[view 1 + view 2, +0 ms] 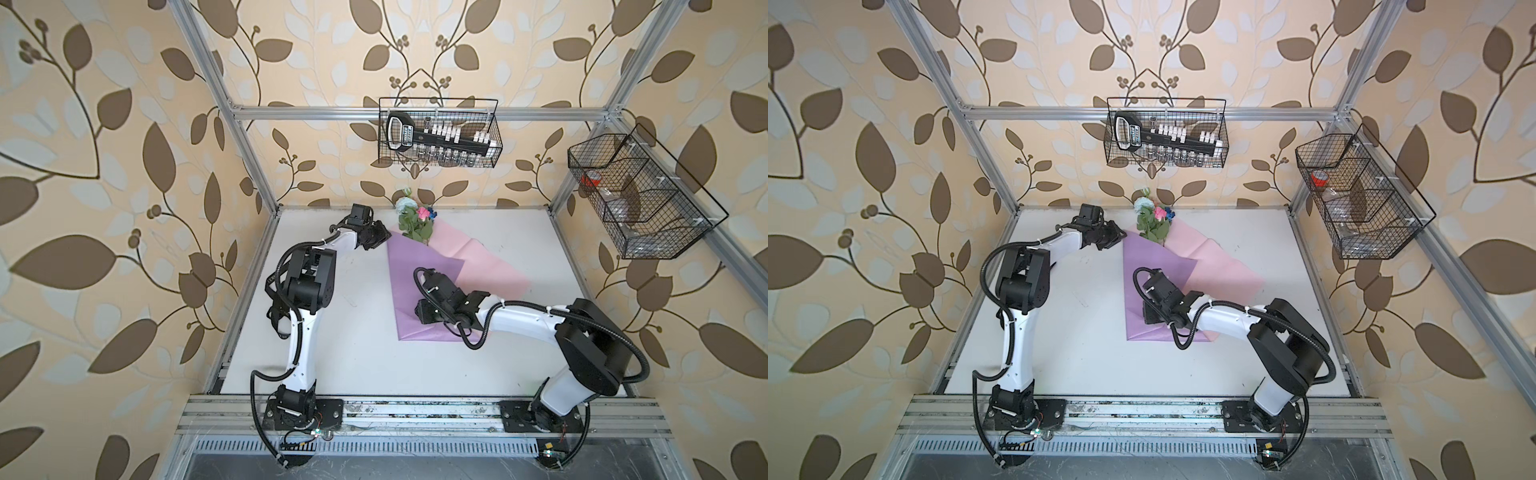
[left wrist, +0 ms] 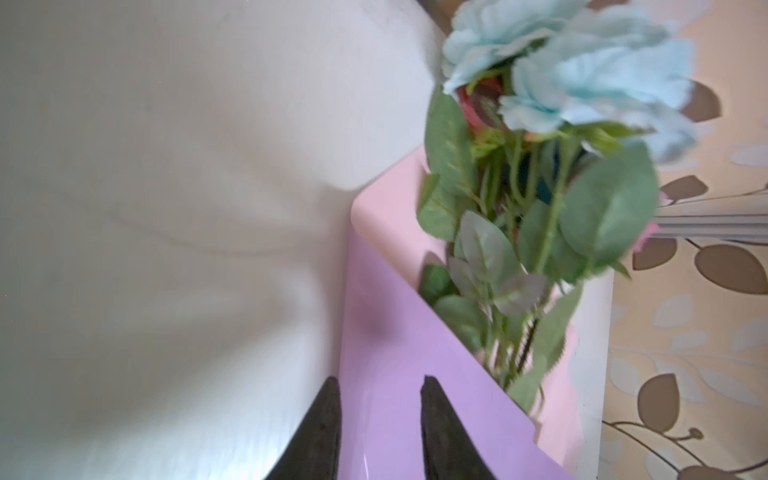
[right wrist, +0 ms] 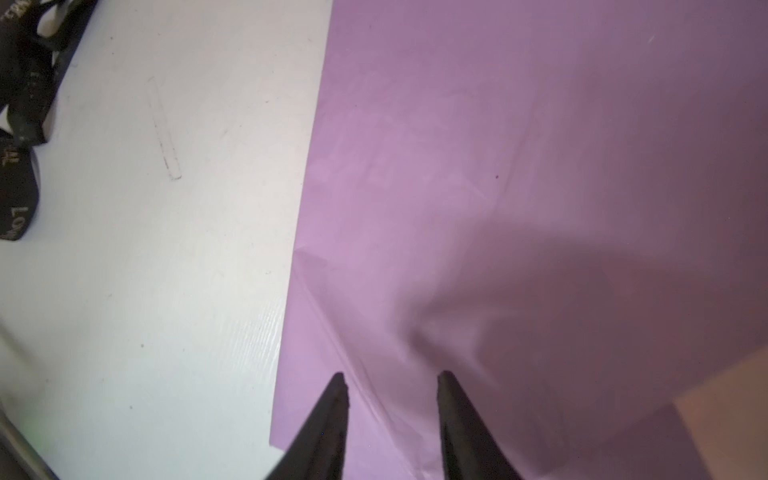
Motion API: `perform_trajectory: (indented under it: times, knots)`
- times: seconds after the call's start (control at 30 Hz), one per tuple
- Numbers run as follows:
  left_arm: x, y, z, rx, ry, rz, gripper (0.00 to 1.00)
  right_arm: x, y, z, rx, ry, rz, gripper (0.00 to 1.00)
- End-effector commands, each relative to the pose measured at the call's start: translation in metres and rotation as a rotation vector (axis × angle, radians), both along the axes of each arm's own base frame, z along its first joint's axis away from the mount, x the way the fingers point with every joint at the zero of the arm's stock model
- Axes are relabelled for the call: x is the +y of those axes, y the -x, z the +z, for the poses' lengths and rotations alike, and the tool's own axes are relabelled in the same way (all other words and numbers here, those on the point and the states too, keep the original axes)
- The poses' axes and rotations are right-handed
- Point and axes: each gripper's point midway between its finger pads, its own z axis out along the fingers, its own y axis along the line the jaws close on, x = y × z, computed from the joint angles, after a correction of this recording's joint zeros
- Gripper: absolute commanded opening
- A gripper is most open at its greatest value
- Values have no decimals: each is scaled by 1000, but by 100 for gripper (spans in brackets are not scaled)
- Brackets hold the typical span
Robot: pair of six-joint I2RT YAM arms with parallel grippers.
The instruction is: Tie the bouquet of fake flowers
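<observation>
The bouquet of fake flowers (image 1: 411,220) lies at the back of the white table (image 1: 332,353), with pale blue, pink and dark blue blooms toward the wall. Lilac wrapping paper (image 1: 415,282) is folded over its stems, on top of a pink sheet (image 1: 478,257). In the left wrist view the blooms and leaves (image 2: 540,166) stick out of the lilac fold (image 2: 395,353). My left gripper (image 1: 384,239) (image 2: 380,382) stands open at the fold's upper left edge, nothing between its fingers. My right gripper (image 1: 424,313) (image 3: 390,376) hangs open over the lower lilac paper (image 3: 498,166), holding nothing.
A black ribbon with pale lettering (image 3: 16,124) lies on the table left of the paper. A wire basket with tools (image 1: 438,133) hangs on the back wall. Another wire basket (image 1: 640,195) hangs on the right wall. Aluminium frame posts stand at the table's corners.
</observation>
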Motion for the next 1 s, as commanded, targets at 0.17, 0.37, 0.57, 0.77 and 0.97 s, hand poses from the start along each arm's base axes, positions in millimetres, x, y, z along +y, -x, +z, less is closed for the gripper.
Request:
perform_trajectory:
  times: [0.17,0.37,0.57,0.77,0.97]
  knots:
    - [-64,105,78,-194,-67,-177,34,-62,18,47,-73,-39,-179,60]
    - [-112,183,54,-149,-86,-341,33,-125,58,30,-6,-62,-372,72]
    - [-132,237,19,-81,-144,-406,31,-156,92,2,77,-164,-504,86]
    - [-134,258,-10,-28,-193,-448,31,-150,105,-18,156,-303,-548,93]
    - [-143,266,-18,-14,-185,-472,30,-134,113,-42,245,-462,-578,94]
